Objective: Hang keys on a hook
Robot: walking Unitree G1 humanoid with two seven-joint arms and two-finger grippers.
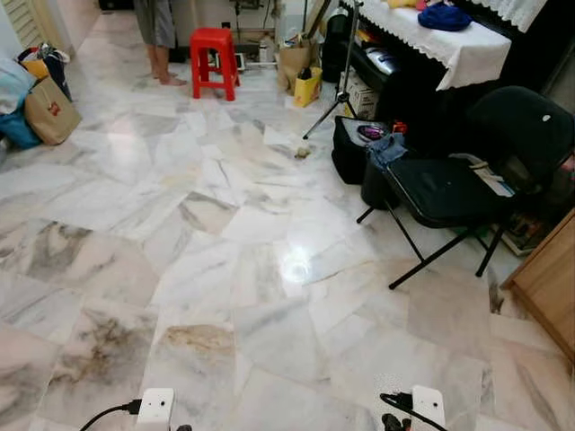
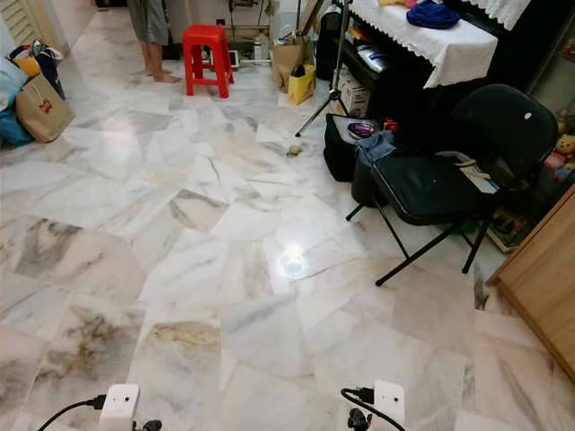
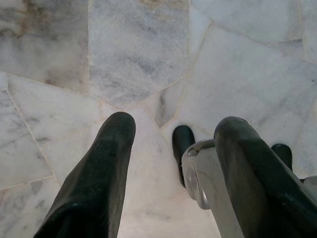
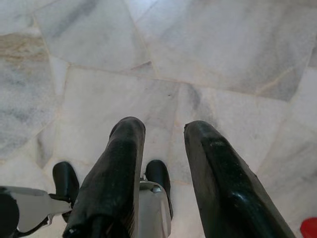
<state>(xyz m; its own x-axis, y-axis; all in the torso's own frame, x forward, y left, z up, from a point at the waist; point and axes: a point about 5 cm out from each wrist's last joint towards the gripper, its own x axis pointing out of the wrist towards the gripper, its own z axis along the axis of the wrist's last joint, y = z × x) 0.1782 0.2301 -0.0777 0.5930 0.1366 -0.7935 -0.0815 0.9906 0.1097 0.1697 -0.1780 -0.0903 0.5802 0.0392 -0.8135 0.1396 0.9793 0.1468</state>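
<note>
On the pale marble tile floor [image 1: 243,269], both arms hang low. The left gripper [image 3: 171,144] points down at the tiles with its two black fingers apart and nothing between them. The right gripper [image 4: 166,136] is the same, its fingers parted by a narrower gap, also empty. To the right a black folding chair [image 1: 449,189] stands near a black table with a white lace cloth [image 1: 449,40]. Far back is a red plastic stool [image 1: 214,61], beside a person's bare legs [image 1: 162,54]. I cannot tell where keys or a hook are.
</note>
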